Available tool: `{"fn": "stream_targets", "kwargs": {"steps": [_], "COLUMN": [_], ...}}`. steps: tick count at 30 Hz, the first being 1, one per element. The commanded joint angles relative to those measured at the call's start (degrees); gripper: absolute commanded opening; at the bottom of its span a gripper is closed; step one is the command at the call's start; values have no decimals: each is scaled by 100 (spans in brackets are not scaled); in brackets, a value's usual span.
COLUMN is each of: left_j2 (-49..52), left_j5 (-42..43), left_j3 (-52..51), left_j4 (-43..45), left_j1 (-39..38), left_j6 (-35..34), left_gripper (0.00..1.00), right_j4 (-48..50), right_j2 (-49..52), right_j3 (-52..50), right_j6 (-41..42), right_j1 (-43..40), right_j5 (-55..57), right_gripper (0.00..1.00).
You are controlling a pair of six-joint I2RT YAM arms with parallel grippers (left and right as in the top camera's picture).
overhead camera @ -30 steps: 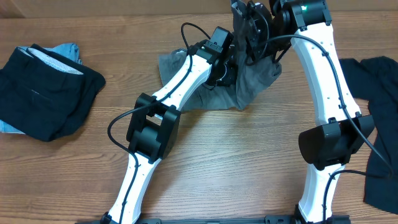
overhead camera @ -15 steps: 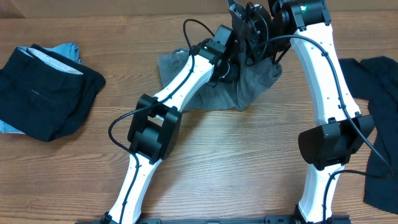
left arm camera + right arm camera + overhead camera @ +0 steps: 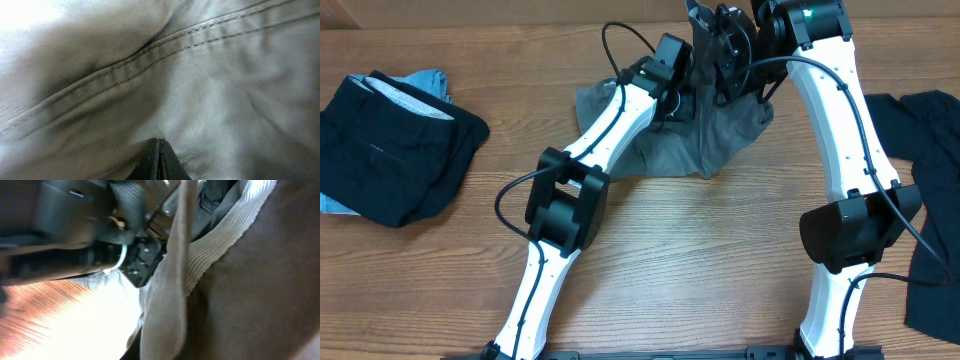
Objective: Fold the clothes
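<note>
**Step in hand.** You are on the opening grasp of the fold. The grey garment [image 3: 720, 140] lies bunched at the far middle of the table [image 3: 720, 260], its upper part raised between the two arms and its lower edge on the wood.

**Left gripper** [image 3: 686, 98]: the wrist view shows the fingertips [image 3: 159, 159] pressed together with no gap. Grey cloth with a double-stitched seam [image 3: 150, 55] fills the rest of the picture. You are sliding them over it, holding nothing.

**Right gripper** [image 3: 725, 58]: its fingers barely show in its own view, which is taken up by a ribbed band [image 3: 220, 245] of the same garment hanging close to the lens. It is closed, and I judge that it holds the cloth near that band.

**Other garments.** A black pile [image 3: 395, 150] with a light-blue piece [image 3: 428, 80] under it sits far left. Another black garment [image 3: 930, 150] lies far right. Both are well apart from the work.

**Next move.** Only the right gripper holds the cloth, well above the left. Grip the edge with the left too, then draw them apart along it, so that the cloth hangs flat, before you lay it down. Watch for cloth snagging on the left arm's cable.
</note>
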Motion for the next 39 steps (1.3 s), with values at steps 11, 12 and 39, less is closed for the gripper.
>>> {"fn": "stream_targets", "kwargs": {"steps": [11,12,39], "left_j2": [-59,-140,-597], "left_j5": [256,258,-70], "left_j3": [892,1047,2354], "left_j4": [-302,-389,-2688], "left_j1": [9,26,1556], "left_j6": [188,227,957], "left_gripper": [4,4,4], "right_j4": [-26,-24,2299], "right_j2": [-267,-264,-11], "right_j3": [81,15,-1873], "right_j6": [-68,-136,-341], "right_j1": [26,26,1753], "right_j5": [-9,-11,13], "right_gripper": [4,4,4]}}
